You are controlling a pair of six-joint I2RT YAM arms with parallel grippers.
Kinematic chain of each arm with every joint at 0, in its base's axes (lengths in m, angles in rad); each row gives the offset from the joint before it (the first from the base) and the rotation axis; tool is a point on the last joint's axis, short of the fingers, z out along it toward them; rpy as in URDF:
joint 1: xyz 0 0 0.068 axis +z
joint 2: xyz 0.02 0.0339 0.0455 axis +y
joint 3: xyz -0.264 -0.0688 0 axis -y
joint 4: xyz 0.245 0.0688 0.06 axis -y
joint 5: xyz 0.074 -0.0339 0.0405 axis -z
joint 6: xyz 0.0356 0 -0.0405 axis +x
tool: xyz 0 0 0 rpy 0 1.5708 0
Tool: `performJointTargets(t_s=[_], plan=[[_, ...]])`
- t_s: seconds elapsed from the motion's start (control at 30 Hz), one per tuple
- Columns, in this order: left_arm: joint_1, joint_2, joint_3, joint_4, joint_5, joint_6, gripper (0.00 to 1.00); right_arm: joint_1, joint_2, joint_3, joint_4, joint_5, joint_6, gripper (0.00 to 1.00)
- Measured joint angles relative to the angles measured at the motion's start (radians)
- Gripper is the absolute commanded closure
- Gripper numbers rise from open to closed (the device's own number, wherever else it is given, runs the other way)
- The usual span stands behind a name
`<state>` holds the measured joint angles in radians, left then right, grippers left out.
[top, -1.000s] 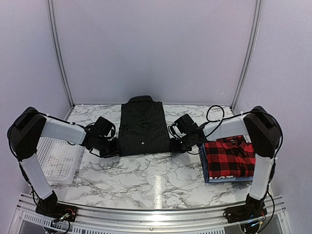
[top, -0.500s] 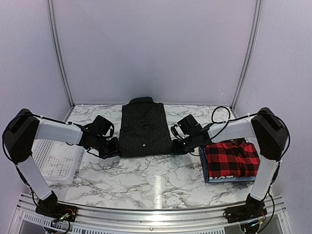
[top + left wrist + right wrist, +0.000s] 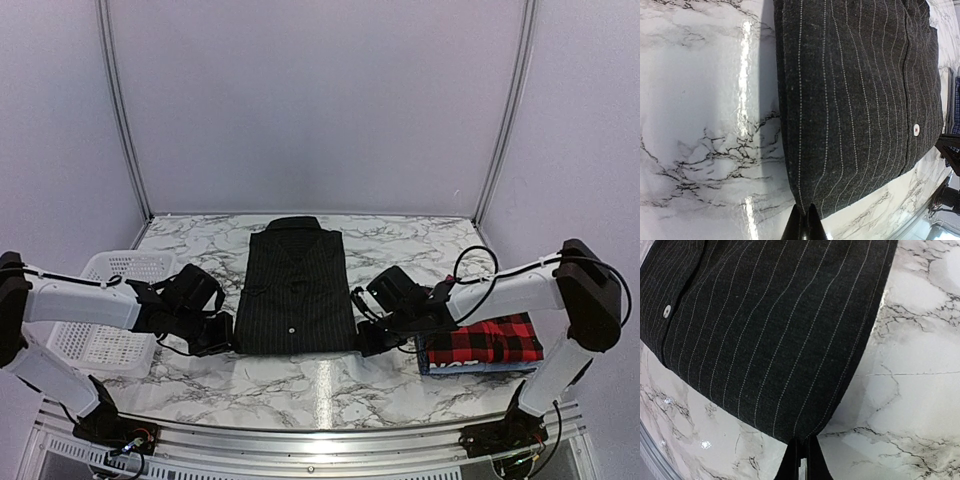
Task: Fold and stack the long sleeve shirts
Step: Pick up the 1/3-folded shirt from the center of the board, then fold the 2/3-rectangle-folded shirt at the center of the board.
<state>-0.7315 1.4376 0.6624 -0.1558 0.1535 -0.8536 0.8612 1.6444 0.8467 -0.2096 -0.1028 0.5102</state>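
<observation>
The black pinstriped shirt (image 3: 295, 290) lies folded flat at the table's middle, collar to the back. My left gripper (image 3: 228, 338) is shut on its near left corner (image 3: 805, 202). My right gripper (image 3: 362, 342) is shut on its near right corner (image 3: 800, 432). The shirt's button placket shows in the left wrist view (image 3: 915, 129) and the right wrist view (image 3: 667, 310). The red-and-black plaid shirt (image 3: 487, 338) lies folded at the right, on top of the blue folded shirt (image 3: 470, 366), of which only an edge shows.
A white mesh basket (image 3: 95, 335) stands at the left, partly under my left arm. The marble table (image 3: 320, 385) has a metal rail along its near edge. Grey walls close in the back and sides.
Both grippers have drawn the black shirt's near edge toward the front of the table. Both arms have drawn back, with their elbows farther out. The plaid shirt has not moved.
</observation>
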Motion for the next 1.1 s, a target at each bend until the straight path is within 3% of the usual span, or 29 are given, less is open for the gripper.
performJointTargets(t_s=[0.27,0.43,0.53,0.73,0.93,1.0,1.1], plan=[[-0.01,-0.123,0.031,-0.074,-0.037,-0.018,1.0,0.012,-0.084,0.025,-0.051,0.023,0.024,1.0],[0.01,-0.112,0.218,-0.164,-0.079,0.03,1.0,-0.013,-0.079,0.212,-0.137,0.069,-0.007,1.0],[0.071,-0.031,0.357,-0.176,-0.084,0.079,1.0,-0.077,-0.021,0.369,-0.134,0.078,-0.043,1.0],[0.247,0.396,0.781,-0.167,-0.043,0.184,1.0,-0.257,0.313,0.744,-0.035,0.073,-0.116,1.0],[0.365,0.91,1.296,-0.128,0.024,0.209,1.0,-0.366,0.826,1.272,0.015,0.025,-0.144,1.0],[0.389,1.032,1.393,-0.121,0.047,0.201,1.0,-0.385,0.939,1.382,0.022,0.006,-0.14,1.0],[0.412,1.123,1.428,-0.092,0.084,0.177,1.0,-0.398,1.015,1.407,0.028,-0.025,-0.12,1.0]])
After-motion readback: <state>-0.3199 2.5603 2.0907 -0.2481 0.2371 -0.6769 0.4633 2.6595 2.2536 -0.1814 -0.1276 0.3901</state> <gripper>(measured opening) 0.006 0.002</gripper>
